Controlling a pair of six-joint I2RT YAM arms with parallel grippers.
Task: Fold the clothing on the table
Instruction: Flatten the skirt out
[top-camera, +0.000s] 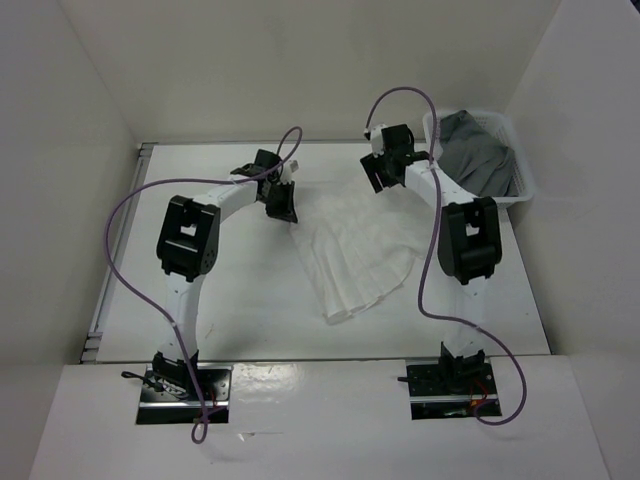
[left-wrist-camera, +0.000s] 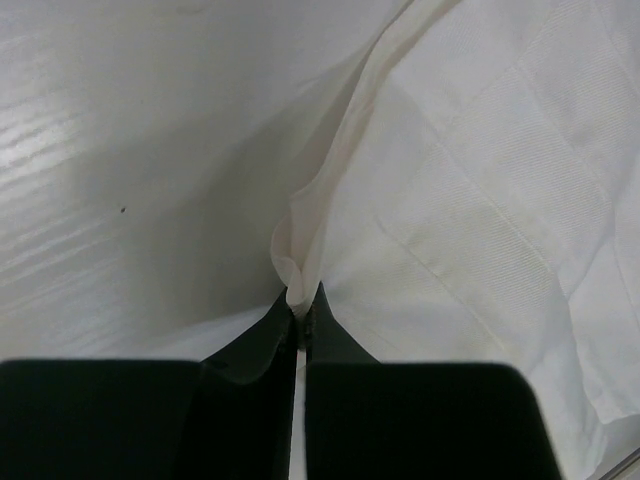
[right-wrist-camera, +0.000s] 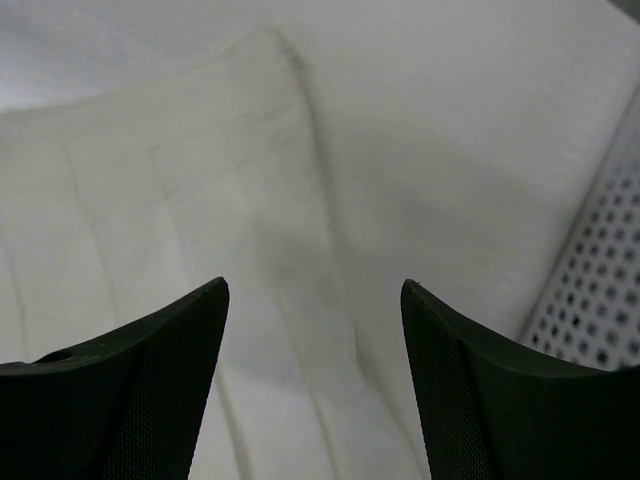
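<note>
**Top external view:** the clothing (top-camera: 355, 250), a thin white pleated garment, lies flat on the table (top-camera: 240, 300) between the two arms, narrow at its far end and flaring toward the near edge. The left pincer (top-camera: 283, 205) sits at its far-left corner and the right pincer (top-camera: 378, 175) hangs over its far-right corner. A white mesh basket (top-camera: 527, 185) holding a dark grey garment (top-camera: 480, 150) stands just beyond the right pincer's outer side. **Left wrist view:** the left pincer (left-wrist-camera: 303, 305) has its jaws pressed together on a small pinch of the clothing (left-wrist-camera: 480, 200) at its edge. The hem rises in a soft ridge straight ahead of the tips, with smooth, faintly glossy table (left-wrist-camera: 120, 150) to their left and finely ribbed cloth to their right. **Right wrist view:** the right pincer (right-wrist-camera: 313, 290) has its jaws standing apart with nothing between them. The clothing (right-wrist-camera: 200, 180) lies beneath and ahead-left of the tips, with bare table ahead-right and the perforated basket (right-wrist-camera: 600, 290) wall at the far right. **Handling, as judged:** the fabric looks light, limp and non-fragile. It should drape and sag from any grip, slide readily over the slick tabletop, and fan along its pleats. The two far corners of the narrow edge appear the best holds, taken together so the cloth lifts evenly, since so shallow a pinch could slip.
</note>
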